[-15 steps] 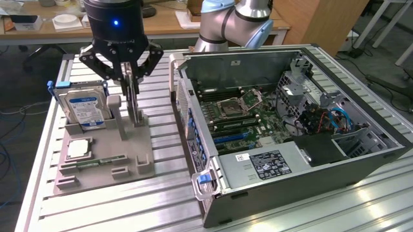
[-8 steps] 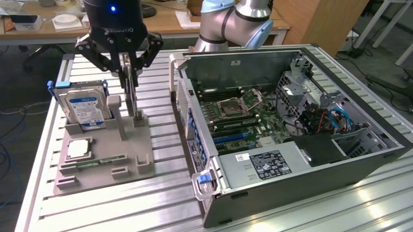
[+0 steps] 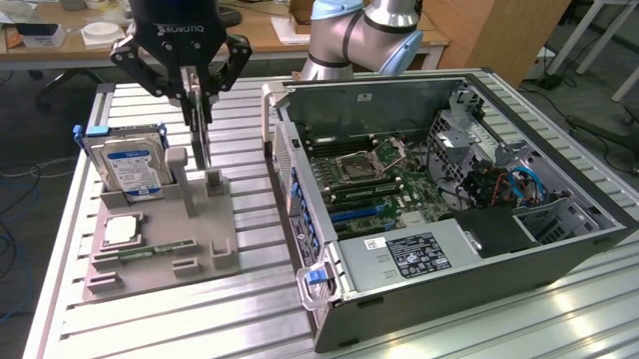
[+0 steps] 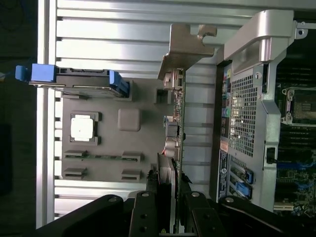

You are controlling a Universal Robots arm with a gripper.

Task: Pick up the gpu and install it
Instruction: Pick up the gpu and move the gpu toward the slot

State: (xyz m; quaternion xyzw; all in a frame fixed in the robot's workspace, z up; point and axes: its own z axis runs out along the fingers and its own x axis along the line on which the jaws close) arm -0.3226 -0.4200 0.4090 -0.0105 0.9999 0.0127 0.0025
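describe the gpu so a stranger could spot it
Find the grey parts tray beside the open computer case. Over it, the gripper pinches the gpu, standing on edge. Unlike the boxy blue-labelled hard drive beside it, it is a thin dark card with a silver bracket.

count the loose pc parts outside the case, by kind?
gpu: 1
hard drive: 1
processor chip: 1
memory stick: 1
Total: 4
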